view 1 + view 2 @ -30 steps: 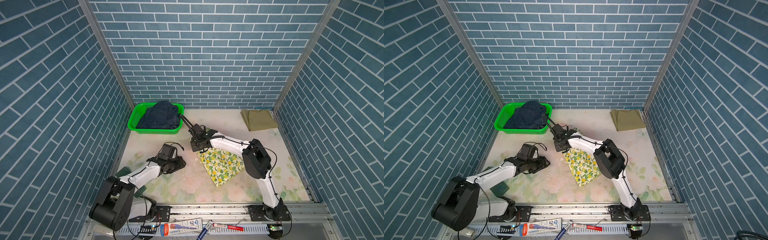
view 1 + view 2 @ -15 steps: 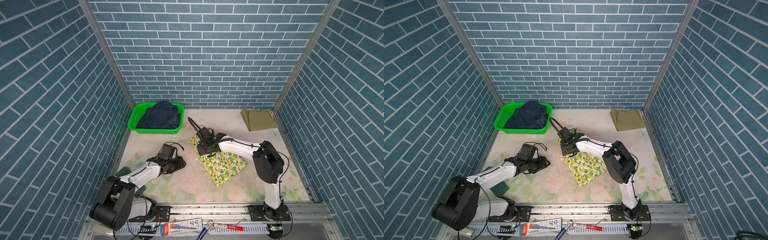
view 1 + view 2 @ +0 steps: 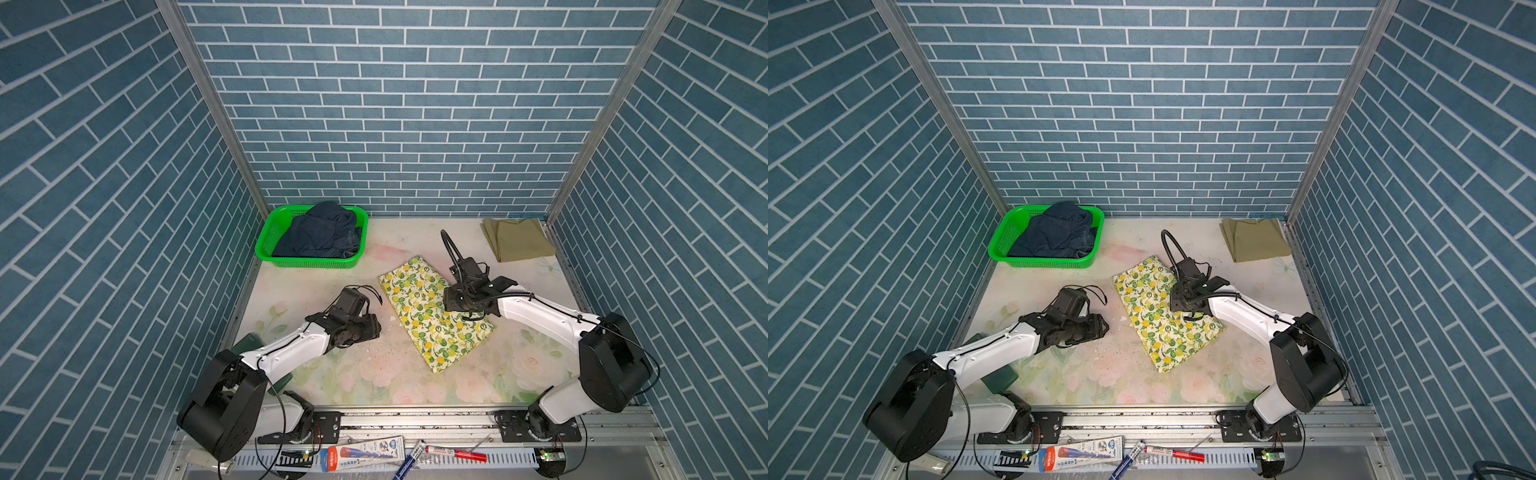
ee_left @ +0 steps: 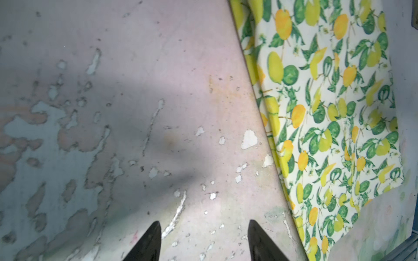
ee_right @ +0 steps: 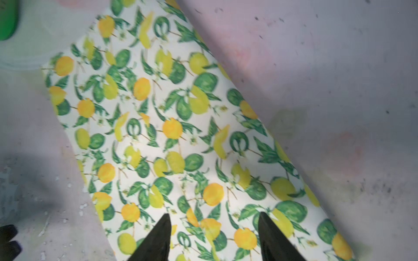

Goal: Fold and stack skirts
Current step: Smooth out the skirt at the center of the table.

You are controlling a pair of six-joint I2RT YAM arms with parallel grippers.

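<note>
The lemon-print skirt [image 3: 428,316] [image 3: 1158,320] lies folded flat in the middle of the table. My right gripper [image 3: 451,305] [image 5: 213,220] hovers over its right side, open, with only the print [image 5: 172,135] showing between the fingers. My left gripper [image 3: 376,328] [image 4: 203,226] is open over bare table, just left of the skirt's edge [image 4: 328,113]. The olive-khaki skirt [image 3: 517,241] [image 3: 1254,241] lies folded in the back right corner. The navy denim skirt [image 3: 320,232] [image 3: 1054,232] is crumpled in the basket.
The green mesh basket [image 3: 266,249] [image 3: 1000,245] stands at the back left. Brick walls close in three sides. Pens and a tube [image 3: 365,451] lie on the front rail. A dark green block [image 3: 249,345] sits under the left arm.
My right gripper has opened, let go of the lemon-print skirt's far corner and drawn back to the right over the skirt. The skirt now lies flat. The left arm has moved slightly to the right.
</note>
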